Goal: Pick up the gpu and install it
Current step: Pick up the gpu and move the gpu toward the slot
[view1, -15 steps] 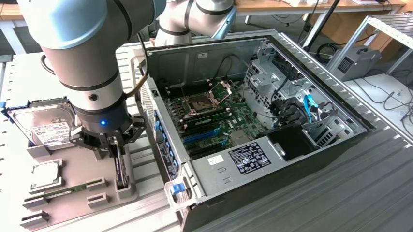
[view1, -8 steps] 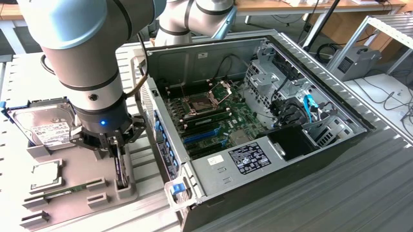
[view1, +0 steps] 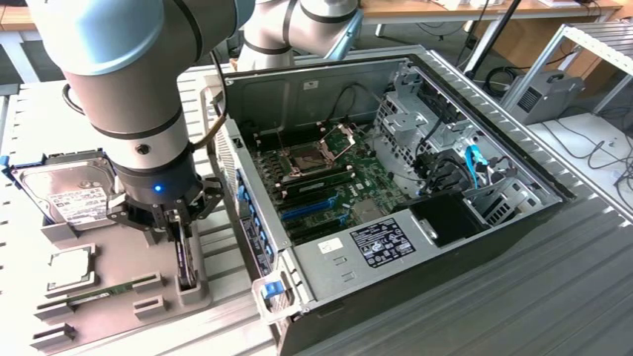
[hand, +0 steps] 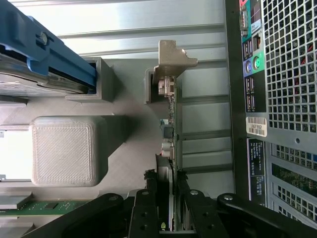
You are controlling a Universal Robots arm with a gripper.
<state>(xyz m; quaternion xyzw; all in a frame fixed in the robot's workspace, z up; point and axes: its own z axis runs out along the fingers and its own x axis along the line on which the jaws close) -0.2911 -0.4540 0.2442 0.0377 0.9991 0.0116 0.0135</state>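
Wrist view, pincer clamped on gpu, hard drive and computer case flanking

Looked like a robotics lab/test cell, not a home. Evidence: an industrial robot arm w/ pincer worked over a slatted aluminium desk. An opened PC tower had its motherboard exposed. A grey 3D-printed fixture had slots holding loose PC parts: hard drive, RAM stick, gpu. In the bkgd were wooden desks, trailing cables and a metal rack.
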